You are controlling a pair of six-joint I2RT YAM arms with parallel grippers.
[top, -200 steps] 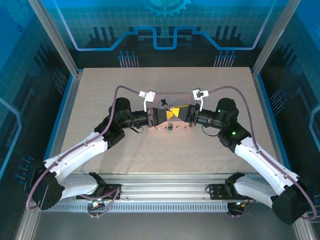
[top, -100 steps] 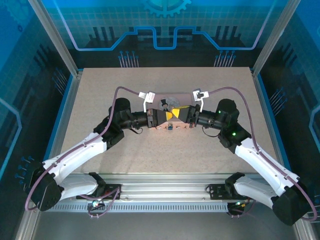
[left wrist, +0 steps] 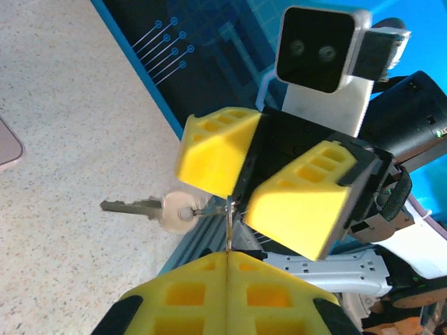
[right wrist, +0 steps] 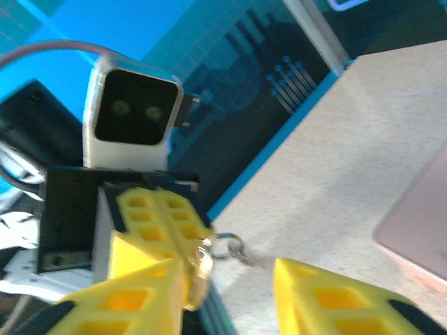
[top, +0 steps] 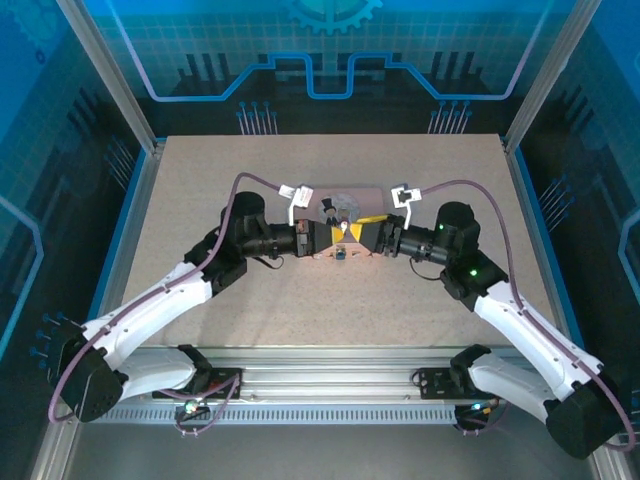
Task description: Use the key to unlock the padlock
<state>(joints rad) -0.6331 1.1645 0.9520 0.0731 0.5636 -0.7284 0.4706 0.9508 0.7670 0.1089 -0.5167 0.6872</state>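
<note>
Shiny metal key (left wrist: 150, 207), seemingly matt speckled table (left wrist: 63, 125)

Speckled beige table (top: 250, 160) within blue-lit, circuit-patterned walls (top: 330, 60).

The right claw (top: 364, 232) drew back to the right, away from the left claw (top: 332, 238), and more of the pink rectangular box with a cartoon couple (top: 335, 205) behind them was uncovered.

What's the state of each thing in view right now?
left pincer: shut on thin metal sliver
right pincer: open
key: dangling from ring, in no lock
padlock: too small to tell if locked
pink box: lid on
</note>
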